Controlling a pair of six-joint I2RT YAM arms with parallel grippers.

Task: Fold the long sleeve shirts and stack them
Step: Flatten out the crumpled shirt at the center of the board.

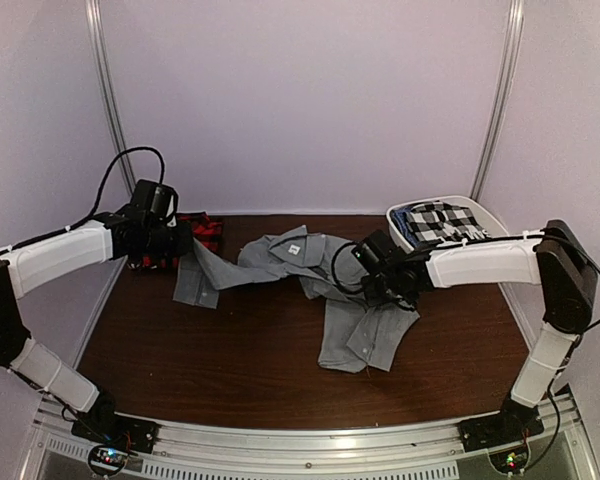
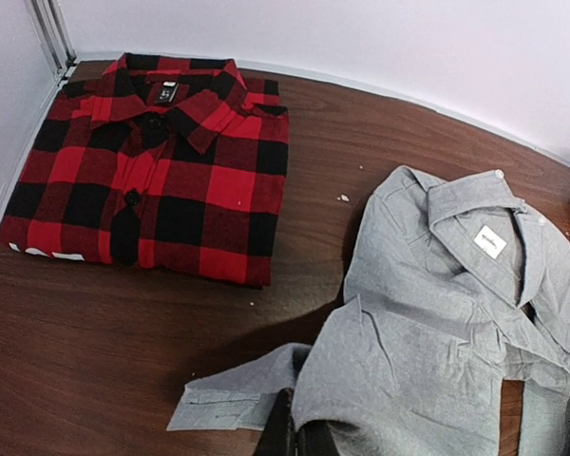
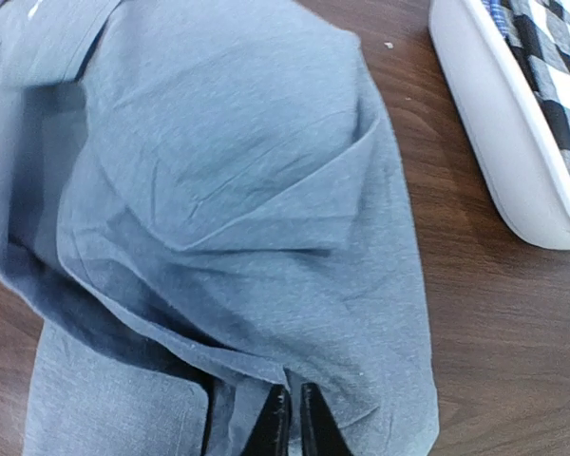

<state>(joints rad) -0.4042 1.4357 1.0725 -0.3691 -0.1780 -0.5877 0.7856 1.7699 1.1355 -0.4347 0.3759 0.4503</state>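
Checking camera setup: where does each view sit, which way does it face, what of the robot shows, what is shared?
Top external: above and behind the bases, facing down over the table; both arms, left gripper, right gripper.
Left wrist: faces down at the folded plaid shirt and grey shirt; own fingers at bottom.
Right wrist: faces down at grey shirt and white bin; own shut fingers at bottom.
Shared: grey shirt, all three.
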